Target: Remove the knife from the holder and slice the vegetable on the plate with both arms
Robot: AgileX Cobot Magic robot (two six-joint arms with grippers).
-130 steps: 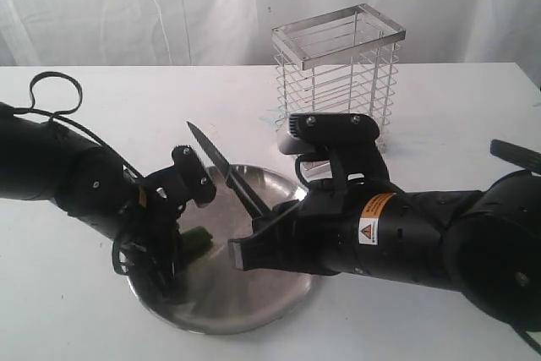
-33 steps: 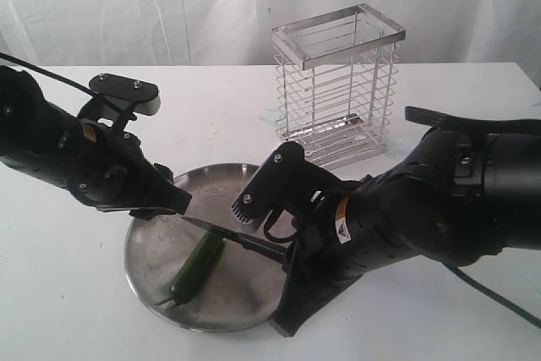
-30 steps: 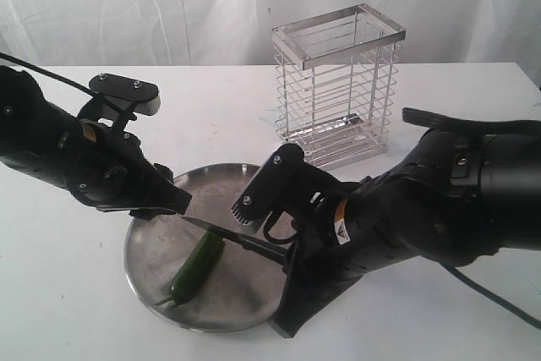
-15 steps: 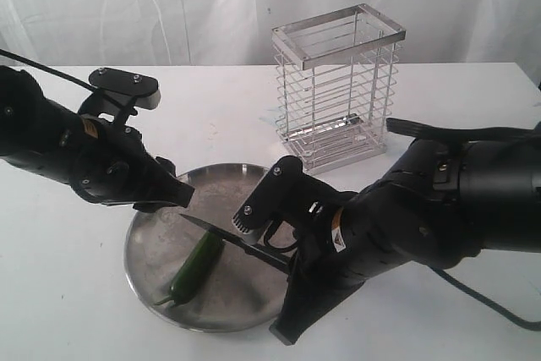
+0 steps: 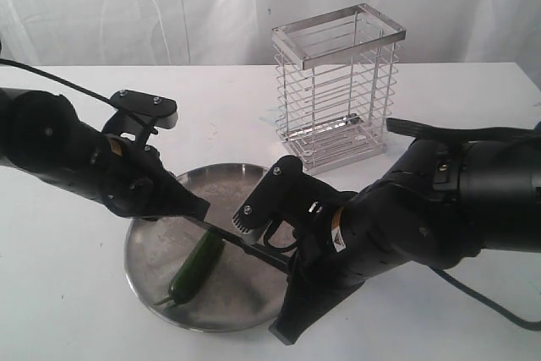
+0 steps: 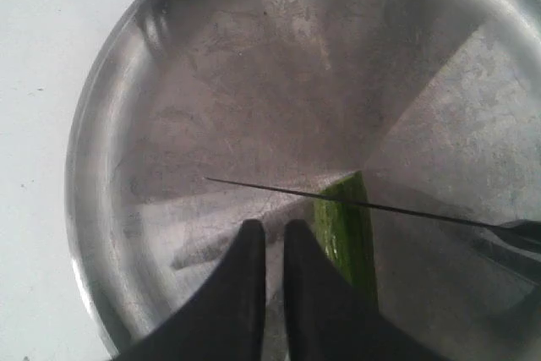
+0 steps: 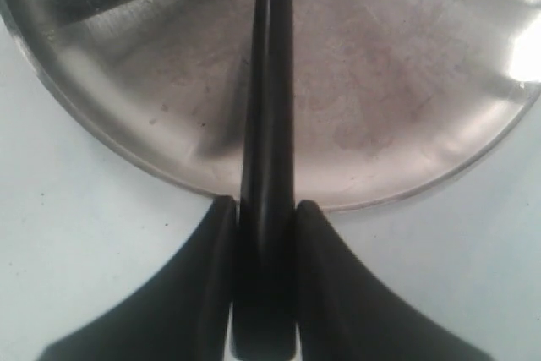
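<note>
**Left claw** (image 6: 274, 234): At the far-left part of the plate, raised over the steel. The fingers are drawn almost together and nothing is seen between them. They stand just beside the far end of the chilli, not around it.

**Steel plate** (image 5: 228, 298): Round and shallow, set on the near middle of the worktop (image 5: 76, 319).

**Green chilli** (image 5: 196, 266): Laid on the near-left part of the plate, slanting with its stem end nearest. It appears whole, and no cut discs are seen.

**Kitchen knife** (image 5: 226, 236): Already out of the holder. The blade is held edge-down, with the tip pointing left across the far end of the chilli. Whether the edge touches the chilli cannot be told.

**Right claw** (image 7: 266, 203): Clenched on the black handle at the right rim of the plate.

**Wire holder** (image 5: 338, 82): Upright at the back, just right of centre, well apart from the plate. No knife is seen in it.

**Step in hand:** Judged to be the first slice, with the fetching done and the blade lined up.

**Next move:** The chilli is likely to need steadying first, since the left claw is beside it and has no hold. The blade would then be pressed straight down through the far end. A loose chilli may roll or skid on smooth steel.
</note>
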